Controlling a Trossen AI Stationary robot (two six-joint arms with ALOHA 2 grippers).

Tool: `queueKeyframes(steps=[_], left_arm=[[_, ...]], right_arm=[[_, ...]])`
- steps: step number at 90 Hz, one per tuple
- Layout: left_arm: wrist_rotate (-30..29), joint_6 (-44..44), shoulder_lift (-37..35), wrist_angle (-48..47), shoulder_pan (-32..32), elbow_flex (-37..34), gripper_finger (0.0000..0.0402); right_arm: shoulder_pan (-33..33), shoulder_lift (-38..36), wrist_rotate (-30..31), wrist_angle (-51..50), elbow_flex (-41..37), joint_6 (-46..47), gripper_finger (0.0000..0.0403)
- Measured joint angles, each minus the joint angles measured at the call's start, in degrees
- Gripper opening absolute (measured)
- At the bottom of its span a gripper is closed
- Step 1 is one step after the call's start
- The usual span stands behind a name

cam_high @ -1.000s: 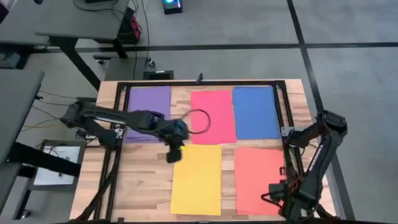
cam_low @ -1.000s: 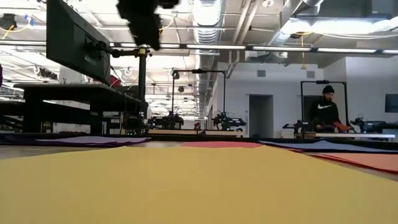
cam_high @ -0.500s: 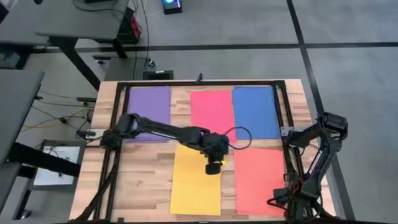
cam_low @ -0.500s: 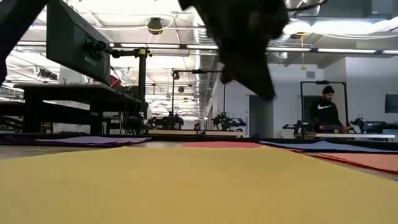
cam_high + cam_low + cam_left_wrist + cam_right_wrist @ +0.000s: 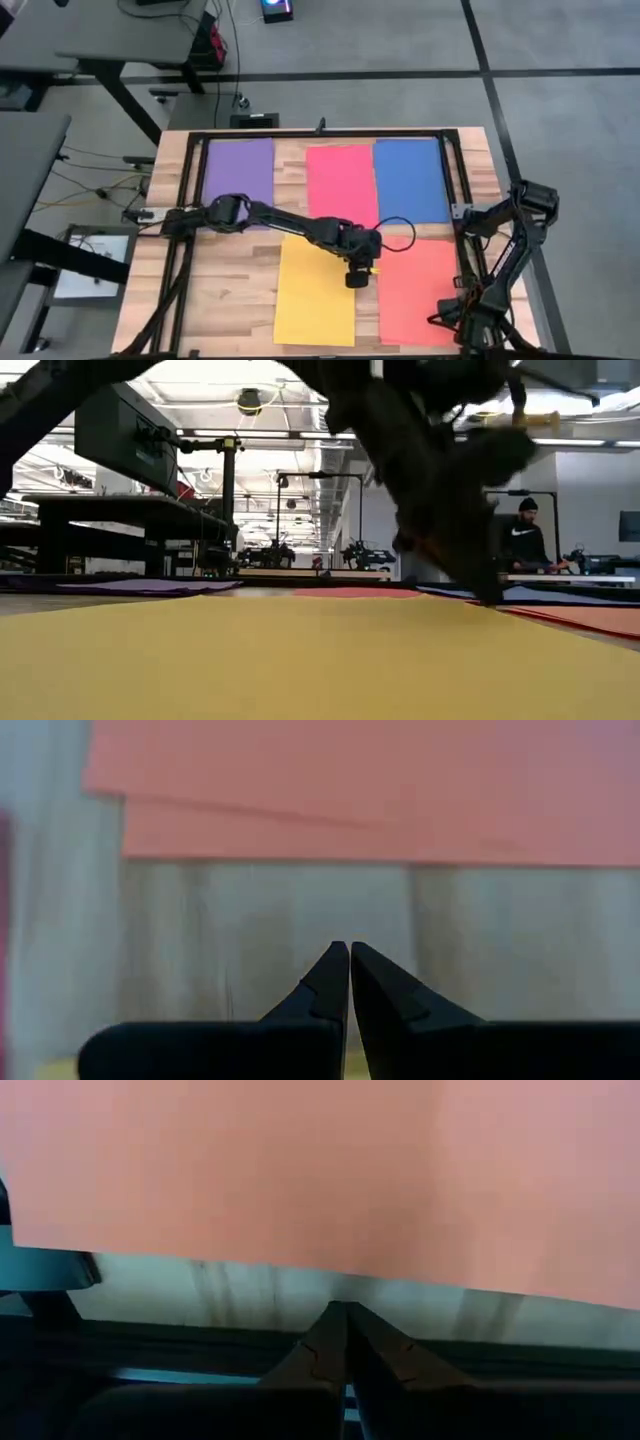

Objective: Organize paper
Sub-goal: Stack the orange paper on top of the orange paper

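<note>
The left gripper (image 5: 358, 278), its fingers pressed together and holding nothing, hangs over the bare wood strip between the thin yellow paper sheet (image 5: 315, 290) and the orange paper sheets (image 5: 418, 290) at the near side of the wooden table (image 5: 235, 290). The right gripper (image 5: 345, 1342), also pressed together, waits at the near right corner. Purple (image 5: 240, 180), red (image 5: 342, 185) and blue (image 5: 410, 180) sheets lie in a row at the far side. I judge the sheets are sorted by colour, but the orange ones are not squared.
</note>
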Motion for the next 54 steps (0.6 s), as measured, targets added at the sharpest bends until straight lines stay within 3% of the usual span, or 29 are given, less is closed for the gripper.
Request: queueKeyframes(steps=[54], left_arm=[[-3.0, 3.1, 1.7, 10.7, 0.52, -1.35, 0.0]], right_arm=[[-0.02, 0.63, 0.07, 0.18, 0.02, -1.52, 0.0]])
